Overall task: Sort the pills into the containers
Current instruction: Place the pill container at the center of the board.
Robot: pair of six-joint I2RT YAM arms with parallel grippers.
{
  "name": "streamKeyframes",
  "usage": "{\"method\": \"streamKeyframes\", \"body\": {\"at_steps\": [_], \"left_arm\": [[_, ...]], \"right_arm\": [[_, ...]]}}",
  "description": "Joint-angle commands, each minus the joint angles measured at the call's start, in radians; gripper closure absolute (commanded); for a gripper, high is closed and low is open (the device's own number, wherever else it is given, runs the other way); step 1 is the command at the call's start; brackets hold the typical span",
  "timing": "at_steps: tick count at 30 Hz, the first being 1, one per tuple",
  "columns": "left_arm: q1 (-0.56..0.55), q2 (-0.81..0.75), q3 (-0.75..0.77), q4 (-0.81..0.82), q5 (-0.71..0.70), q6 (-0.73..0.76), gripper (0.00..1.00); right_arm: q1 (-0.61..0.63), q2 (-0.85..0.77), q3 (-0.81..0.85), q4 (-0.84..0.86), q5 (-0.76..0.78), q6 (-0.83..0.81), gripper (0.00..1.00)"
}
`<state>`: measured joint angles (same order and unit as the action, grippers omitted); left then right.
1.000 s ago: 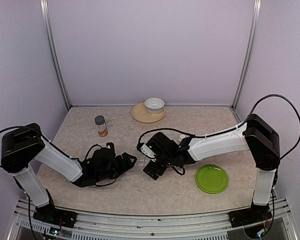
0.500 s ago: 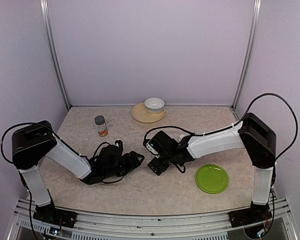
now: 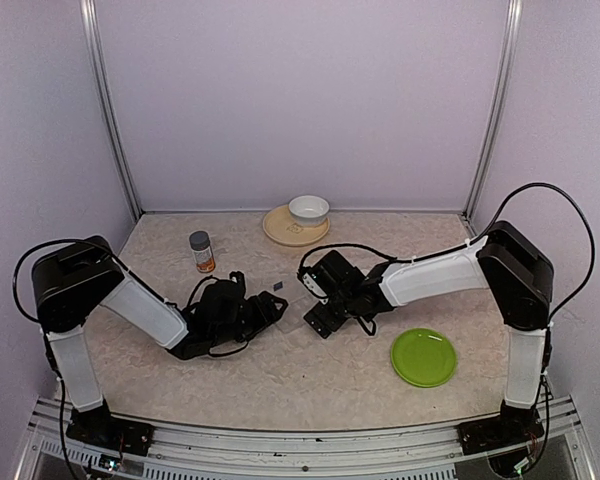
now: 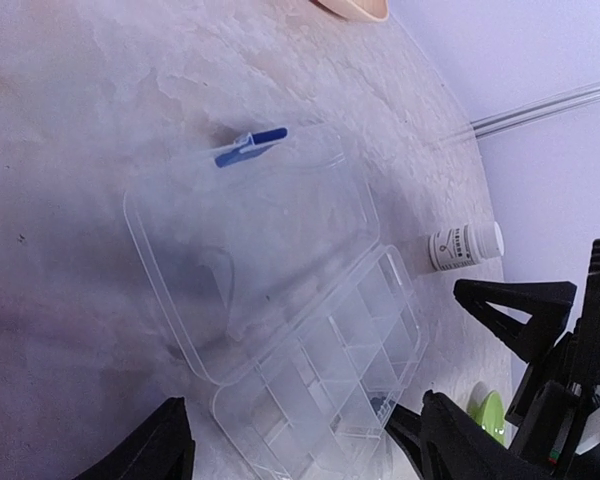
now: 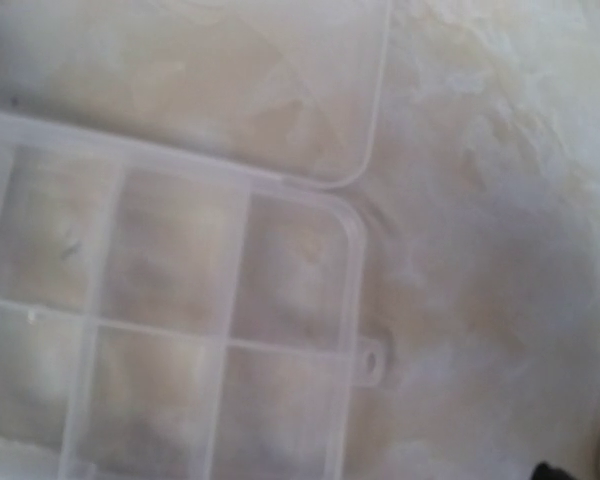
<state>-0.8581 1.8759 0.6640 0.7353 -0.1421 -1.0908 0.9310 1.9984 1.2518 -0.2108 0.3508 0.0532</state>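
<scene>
The clear pill box lies open on the table between both grippers. In the left wrist view its flat lid carries a blue latch, and its compartment tray reaches between my left fingers. My left gripper is open, one finger apart from the tray's corner, the other close to its edge. My right gripper hovers low over the tray, open, its fingers outside its own view. I cannot make out any pills.
A green plate lies at the front right. A white bowl sits on a tan plate at the back. A grey-capped bottle stands at the left. A white bottle stands beyond the box.
My left gripper has moved right and away from the base, up to the box, its jaws slightly narrower. My right gripper has shifted a little back and right.
</scene>
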Motion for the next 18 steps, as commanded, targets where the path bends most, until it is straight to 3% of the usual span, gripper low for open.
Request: {"method": "streamKeyframes", "body": {"at_steps": [1, 8, 18], "left_arm": [[0.020, -0.009, 0.005, 0.006, 0.001, 0.035, 0.24], [0.036, -0.030, 0.018, -0.002, 0.005, 0.051, 0.23], [0.076, -0.202, -0.140, -0.014, -0.050, 0.048, 0.22]], "right_arm": [[0.002, -0.003, 0.008, 0.021, -0.019, -0.007, 0.00], [0.007, 0.020, 0.041, 0.022, -0.062, 0.001, 0.00], [0.056, 0.074, 0.076, 0.030, -0.040, 0.021, 0.00]]}}
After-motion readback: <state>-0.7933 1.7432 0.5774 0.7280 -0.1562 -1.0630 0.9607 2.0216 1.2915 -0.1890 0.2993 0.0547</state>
